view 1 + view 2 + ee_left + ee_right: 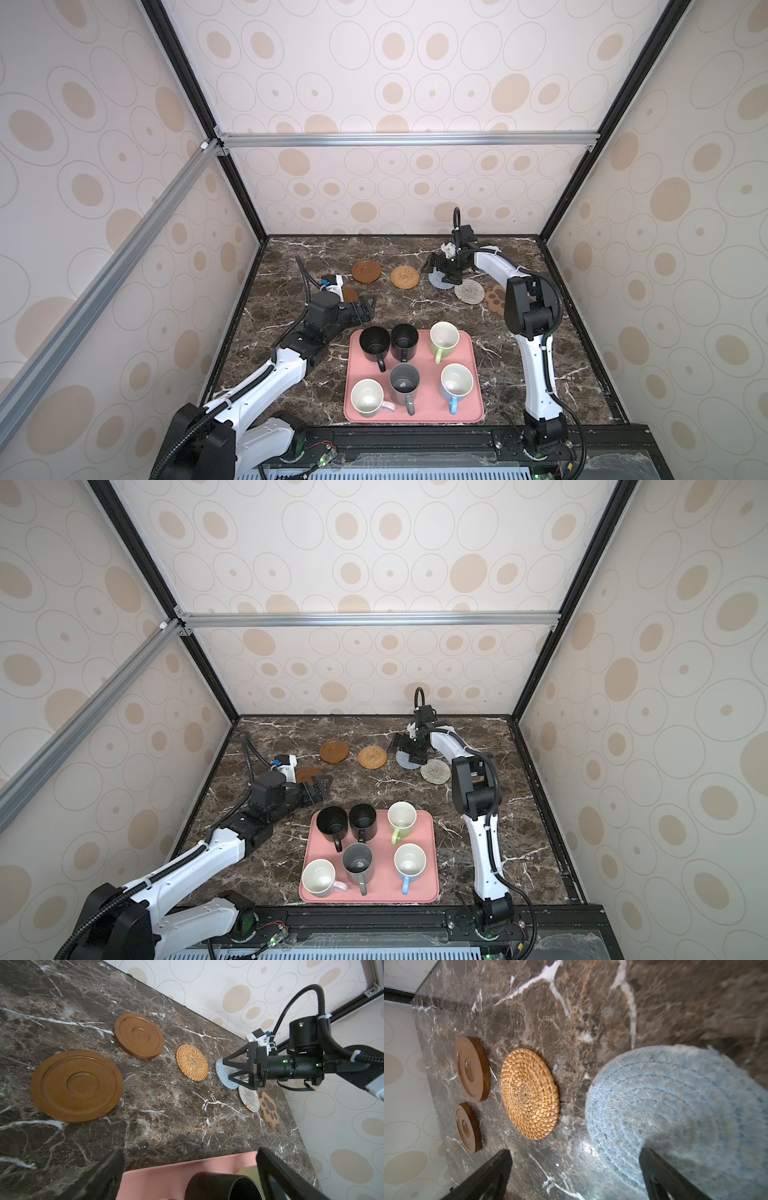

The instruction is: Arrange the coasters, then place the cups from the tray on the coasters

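Nearest, the pink tray (430,395) holds all six cups (404,384). They look stiff, probably glazed and breakable, and are best pinched across a rim wall or by the handle. Just beyond its far-left corner the left end effector (368,308) hangs wide open, empty. Farther back the coasters (192,1062) lie on the table (166,1126). The right end effector (228,1070), spread fully and holding nothing, is poised at the edge of the blue-grey woven coaster (675,1105), which looks light and limp, so grip its rim.
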### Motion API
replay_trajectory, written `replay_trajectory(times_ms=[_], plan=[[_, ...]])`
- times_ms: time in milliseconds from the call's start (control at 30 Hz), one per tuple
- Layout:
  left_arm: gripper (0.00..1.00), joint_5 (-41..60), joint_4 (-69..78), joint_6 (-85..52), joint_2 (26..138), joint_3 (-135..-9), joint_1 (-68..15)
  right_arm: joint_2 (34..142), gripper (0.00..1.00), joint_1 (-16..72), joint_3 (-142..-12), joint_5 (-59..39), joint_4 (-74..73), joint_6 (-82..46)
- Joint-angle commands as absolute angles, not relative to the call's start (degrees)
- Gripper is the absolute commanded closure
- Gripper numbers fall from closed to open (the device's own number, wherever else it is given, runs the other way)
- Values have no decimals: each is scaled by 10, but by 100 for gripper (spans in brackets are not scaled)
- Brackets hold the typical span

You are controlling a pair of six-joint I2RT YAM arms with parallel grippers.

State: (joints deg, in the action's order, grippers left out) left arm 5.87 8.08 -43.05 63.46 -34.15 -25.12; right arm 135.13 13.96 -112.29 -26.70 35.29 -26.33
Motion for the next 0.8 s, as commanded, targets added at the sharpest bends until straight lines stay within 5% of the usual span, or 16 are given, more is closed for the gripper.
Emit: replay_trajectory(times_ms=[0,767], plan=[[0,54,84,-443,622,-343,-249,1369,0,138,-1130,-254,378,-265],[0,54,91,-453,610,-331,-249,1377,0,138,-1135,-303,357,-285]])
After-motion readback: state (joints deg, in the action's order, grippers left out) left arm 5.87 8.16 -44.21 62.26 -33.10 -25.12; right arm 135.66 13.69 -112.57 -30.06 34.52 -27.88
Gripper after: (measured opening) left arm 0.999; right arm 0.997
